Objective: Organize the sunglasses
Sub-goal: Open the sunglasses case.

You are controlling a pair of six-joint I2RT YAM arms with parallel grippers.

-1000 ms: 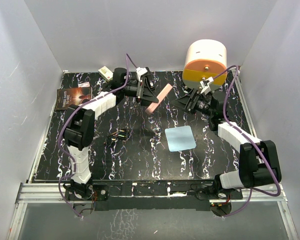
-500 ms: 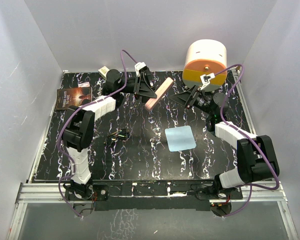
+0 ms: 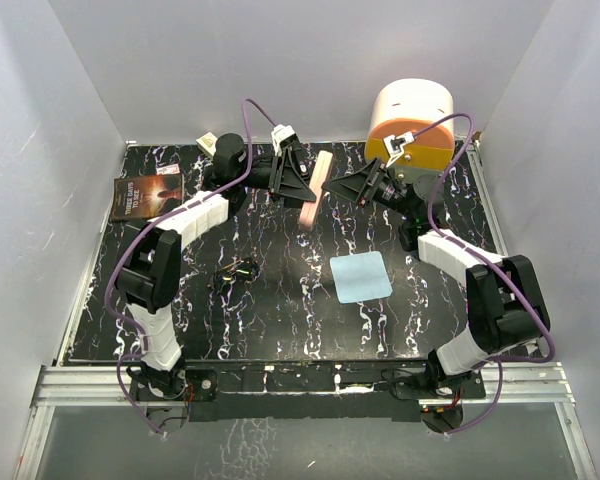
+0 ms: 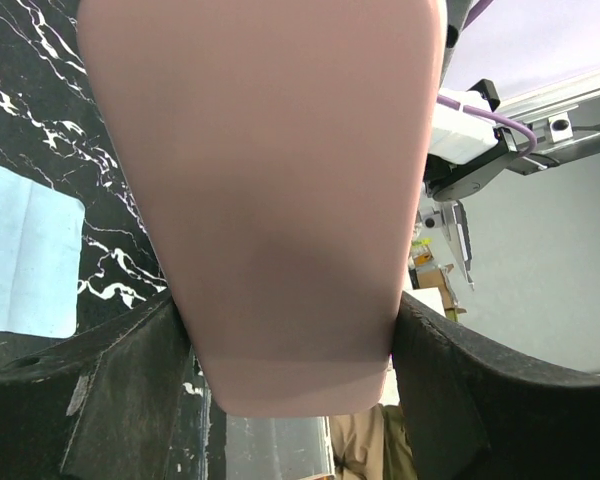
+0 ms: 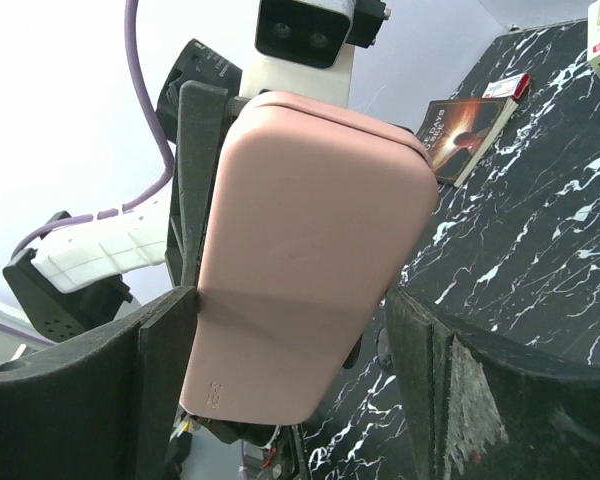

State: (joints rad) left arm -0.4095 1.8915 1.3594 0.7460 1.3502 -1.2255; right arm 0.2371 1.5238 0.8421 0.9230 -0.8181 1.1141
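My left gripper (image 3: 305, 188) is shut on the pink glasses case (image 3: 321, 170) and holds it up above the back middle of the table. In the left wrist view the case (image 4: 265, 180) fills the frame, pinched between both fingers (image 4: 110, 400). My right gripper (image 3: 342, 187) is open at the case's other end. In the right wrist view the case (image 5: 310, 250) stands between the jaws, against the left finger (image 5: 165, 350), with a gap to the right one. The sunglasses (image 3: 235, 271) lie on the table left of centre, apart from both grippers.
A light blue cloth (image 3: 361, 276) lies flat right of centre and shows in the left wrist view (image 4: 20, 260). A book (image 3: 147, 194) lies at the far left. A small white box (image 3: 212, 146) sits at the back. An orange-and-white drum (image 3: 412, 125) stands back right.
The left gripper has lifted the case higher and turned it more upright. The right gripper has swung left from the drum until its open jaws straddle the case.
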